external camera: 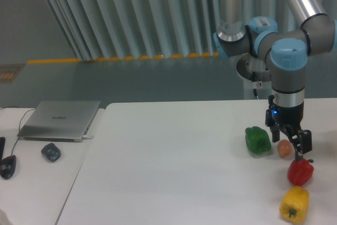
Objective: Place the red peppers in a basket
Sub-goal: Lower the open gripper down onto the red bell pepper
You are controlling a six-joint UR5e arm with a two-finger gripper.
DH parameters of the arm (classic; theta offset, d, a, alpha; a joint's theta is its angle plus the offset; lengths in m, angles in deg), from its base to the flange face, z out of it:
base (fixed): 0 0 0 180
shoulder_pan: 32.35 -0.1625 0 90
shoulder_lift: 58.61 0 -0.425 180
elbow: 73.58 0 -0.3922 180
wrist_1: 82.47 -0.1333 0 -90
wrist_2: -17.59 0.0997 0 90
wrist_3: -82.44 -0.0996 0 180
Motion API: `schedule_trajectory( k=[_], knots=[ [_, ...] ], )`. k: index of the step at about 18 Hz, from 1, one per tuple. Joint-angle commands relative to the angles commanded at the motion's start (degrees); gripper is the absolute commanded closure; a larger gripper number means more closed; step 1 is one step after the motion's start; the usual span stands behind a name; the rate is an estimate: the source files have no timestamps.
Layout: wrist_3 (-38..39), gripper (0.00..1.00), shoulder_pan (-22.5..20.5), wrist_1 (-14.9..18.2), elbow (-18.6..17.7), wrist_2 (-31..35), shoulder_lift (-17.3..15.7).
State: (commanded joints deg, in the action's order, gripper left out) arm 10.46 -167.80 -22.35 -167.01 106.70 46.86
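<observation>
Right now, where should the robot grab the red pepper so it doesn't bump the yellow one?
Probably from straight above, closing on the wide middle of the red pepper, with one finger on its left side and one on its right. It lies on its side with its dark stem to the right. The yellow pepper crowds its near side and the small orange ball its far left, so sideways approaches look cramped. The gripper still hangs well above it.

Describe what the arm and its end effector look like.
The arm is made of silver-grey metal tubes joined by grey housings with light blue round caps. A black wrist section shows a small blue light. The end effector is black with two short dark fingers. A thin dark cable runs by the silver base.
</observation>
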Motion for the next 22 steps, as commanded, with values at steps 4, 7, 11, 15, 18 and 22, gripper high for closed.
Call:
schedule_trajectory(
  k=[4,7,11,15,18,22],
  knots=[
    [2.97,0.0,2.21,0.44,2.28,10.63,1.85],
    [6.32,0.0,0.19,0.44,2.56,11.61,2.29],
    [15.0,0.0,-0.51,0.27,2.99,11.35,4.57],
    [18.1,0.0,-2.01,0.35,2.9,10.99,5.98],
    [18.1,0.0,-1.93,0.27,3.08,11.17,7.47],
    [18.28,0.0,-1.4,0.35,2.9,11.43,8.35]
  ],
)
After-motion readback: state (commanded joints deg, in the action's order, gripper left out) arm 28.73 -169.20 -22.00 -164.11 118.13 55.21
